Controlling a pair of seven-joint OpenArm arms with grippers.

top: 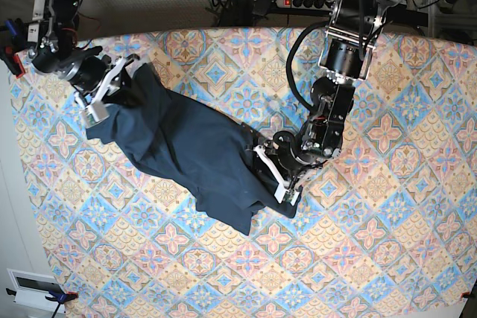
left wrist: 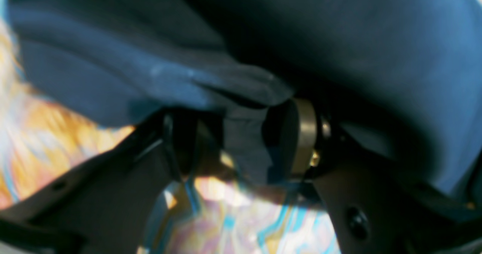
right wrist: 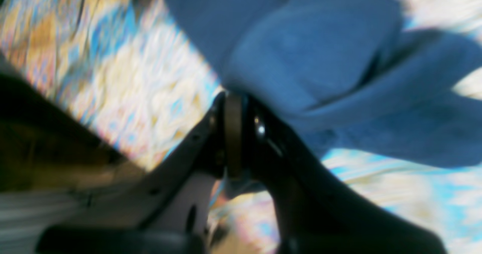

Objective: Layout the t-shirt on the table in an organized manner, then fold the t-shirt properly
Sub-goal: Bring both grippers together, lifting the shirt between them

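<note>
Across the tile-patterned desk (top: 387,251), the navy t-shirt (top: 186,147) lies stretched diagonally, rumpled, between two arms. At its far corner the right pincer (right wrist: 233,133) is pinched tight on a fold of cloth; at the near end the left pincer (left wrist: 241,141) stands half open, with a flap of fabric bunched between its jaws. Soft, light and limp, the shirt looks likely to sag and crease wherever unsupported, so hems and shoulder seams seem the best holds. Cables and a power strip (top: 309,1) lie beyond the desk's far edge, well clear.
</note>
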